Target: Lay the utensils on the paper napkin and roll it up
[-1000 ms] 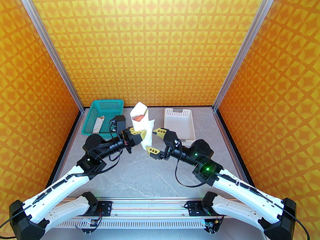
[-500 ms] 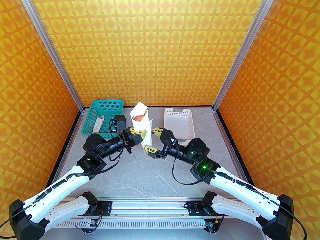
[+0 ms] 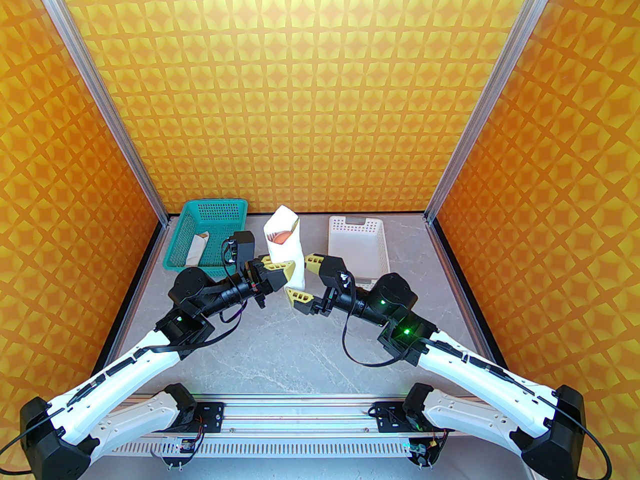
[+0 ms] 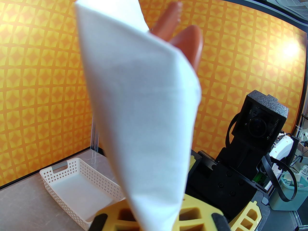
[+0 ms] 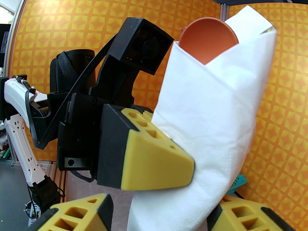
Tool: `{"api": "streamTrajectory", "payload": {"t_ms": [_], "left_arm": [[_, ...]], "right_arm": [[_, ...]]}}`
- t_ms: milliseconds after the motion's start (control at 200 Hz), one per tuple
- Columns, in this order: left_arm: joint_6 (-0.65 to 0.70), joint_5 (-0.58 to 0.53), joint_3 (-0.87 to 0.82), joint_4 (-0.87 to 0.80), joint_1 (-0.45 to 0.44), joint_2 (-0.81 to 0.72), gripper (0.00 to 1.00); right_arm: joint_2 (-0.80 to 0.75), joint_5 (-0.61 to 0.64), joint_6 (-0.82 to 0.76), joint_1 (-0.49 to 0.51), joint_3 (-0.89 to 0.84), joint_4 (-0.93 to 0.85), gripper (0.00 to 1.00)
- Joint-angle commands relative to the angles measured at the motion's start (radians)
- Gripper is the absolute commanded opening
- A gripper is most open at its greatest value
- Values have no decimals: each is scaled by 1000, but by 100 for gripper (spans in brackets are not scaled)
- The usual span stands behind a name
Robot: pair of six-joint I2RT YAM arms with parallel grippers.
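White soft paper napkin (image 3: 286,248), rolled round the reddish-brown round-bowled spoon (image 5: 208,42), is held upright aloft, pinched low by the left gripper (image 3: 285,269); the spread right gripper (image 3: 304,278) is best closed gently on its utensil-stiffened foot.

Obstacles, centre frame: green basket (image 3: 210,233) left, white basket (image 3: 357,250) right, upright paper napkin (image 3: 292,250) between them. Free passage: bare tabletop (image 3: 280,353), lower centre.

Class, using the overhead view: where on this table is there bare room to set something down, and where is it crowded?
Free: the bare table between both arms and the near rail; the empty white basket. Crowded: the back middle, where left gripper and right gripper meet around the paper napkin.
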Motion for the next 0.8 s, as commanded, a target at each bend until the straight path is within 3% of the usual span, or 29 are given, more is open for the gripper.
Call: {"api": "streamTrajectory", "payload": {"t_ms": [0, 795], "left_arm": [[13, 8, 33, 16, -6, -3, 0], [6, 14, 29, 39, -7, -5, 0]], "right_arm": [[4, -29, 30, 7, 10, 21, 68], [46, -90, 83, 1, 13, 45, 53]]}}
